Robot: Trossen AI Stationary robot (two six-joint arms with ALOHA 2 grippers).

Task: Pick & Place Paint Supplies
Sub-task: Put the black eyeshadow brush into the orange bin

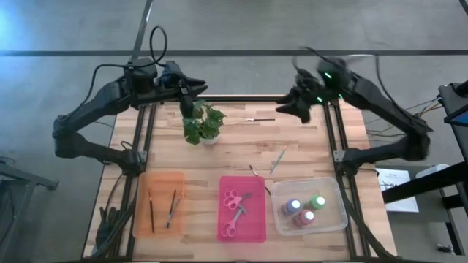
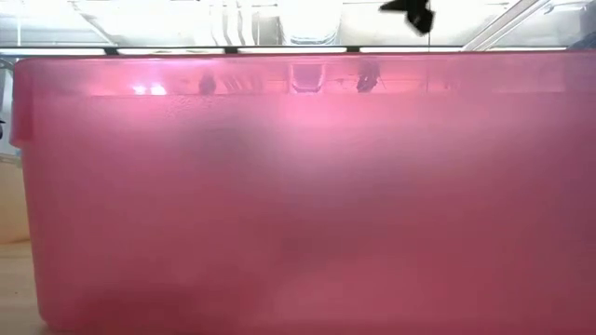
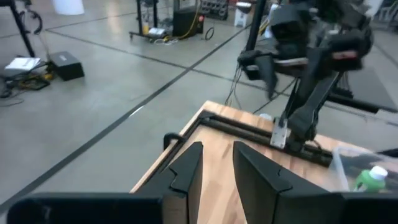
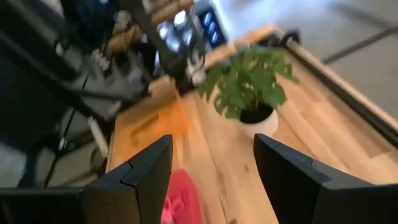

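Wooden surface (image 1: 307, 142) on a dark frame, seen from above, with grey concrete floor around it. Both arms are raised over the far edge. The left end effector (image 1: 188, 107) hangs above the far left part, just beside the potted plant (image 1: 202, 123); its two fingers (image 3: 186, 171) stand close together with a narrow gap, and nothing is between them. The right end effector (image 1: 300, 109) hangs above the far right part; its fingers (image 4: 146, 168) are about half open and hold nothing.

All paint supplies lie apart from both end effectors. Nearest the right one, a thin brush (image 1: 259, 119) lies on the bare wood at the far side, between the plant and that end effector. Nearer the middle lie a pale green-handled brush (image 1: 278, 160) and a short dark brush (image 1: 253, 170). Along the near edge stand three trays: an orange tray (image 1: 140, 212) on the left with three brushes (image 1: 172, 207); a pink tray (image 1: 257, 219) in the middle with two pink-handled scissors (image 1: 233, 208); a clear tub (image 1: 336, 212) on the right with the paint bottles (image 1: 305, 208). The low view is filled by the pink tray's wall (image 2: 298, 186).
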